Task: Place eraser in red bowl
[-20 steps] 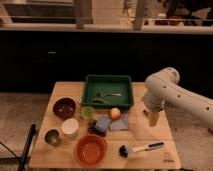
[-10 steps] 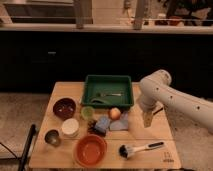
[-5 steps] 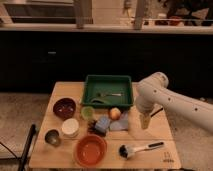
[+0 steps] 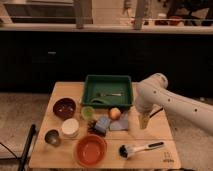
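The eraser (image 4: 93, 128) seems to be the small dark block on the tabletop (image 4: 65, 91), touching the left side of a blue-grey object (image 4: 103, 123) and just behind the red bowl (image 4: 91, 150), which holds nothing. The gripper (image 4: 144, 123) hangs pointing down over the right part of the tabletop, well apart from the eraser, behind a brush (image 4: 141, 148). I cannot tell whether it is clenched or released.
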